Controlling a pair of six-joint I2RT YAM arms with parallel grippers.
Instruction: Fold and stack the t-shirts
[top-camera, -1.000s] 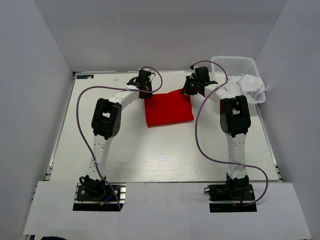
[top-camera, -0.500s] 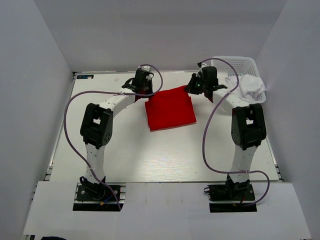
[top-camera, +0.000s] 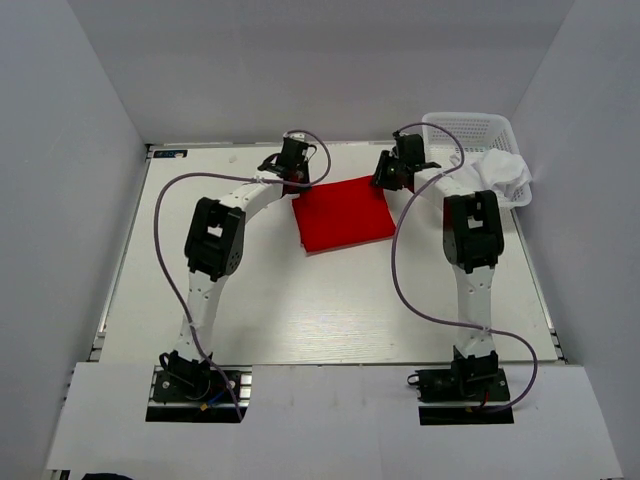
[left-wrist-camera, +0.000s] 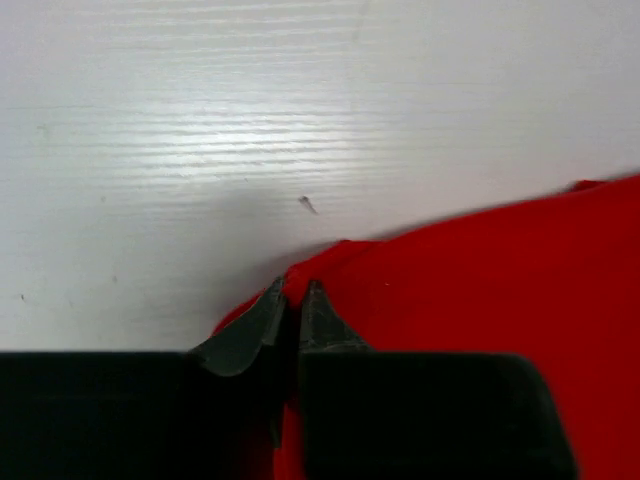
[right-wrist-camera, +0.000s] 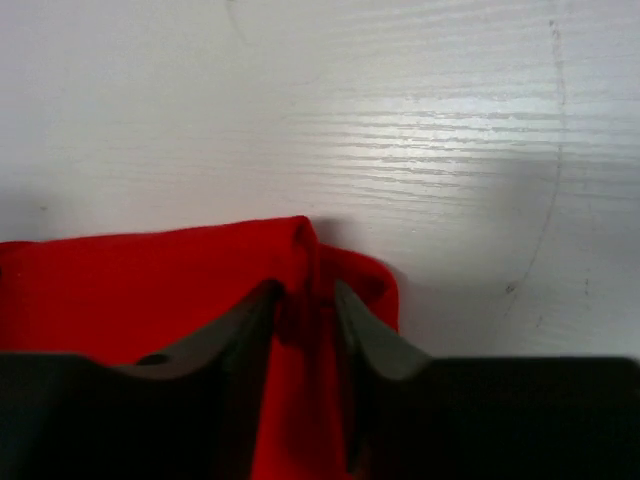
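The red t-shirt (top-camera: 342, 213) lies folded into a rough square at the back middle of the table. My left gripper (top-camera: 293, 182) is shut on its far left corner (left-wrist-camera: 330, 262). My right gripper (top-camera: 385, 182) is opening at its far right corner, with a fold of red cloth (right-wrist-camera: 308, 262) between the fingers. The white t-shirt (top-camera: 500, 172) lies bunched in the basket at the back right. No white label shows on the red shirt.
A white mesh basket (top-camera: 470, 130) stands at the back right corner, next to my right arm. Bare white tabletop (top-camera: 330, 300) lies between the red shirt and the arm bases. Grey walls close in the table's left, right and back.
The red shirt has shifted a little to the right and turned slightly. Both arms were raised half a second ago and have come down again; the grippers stay on the shirt's far corners.
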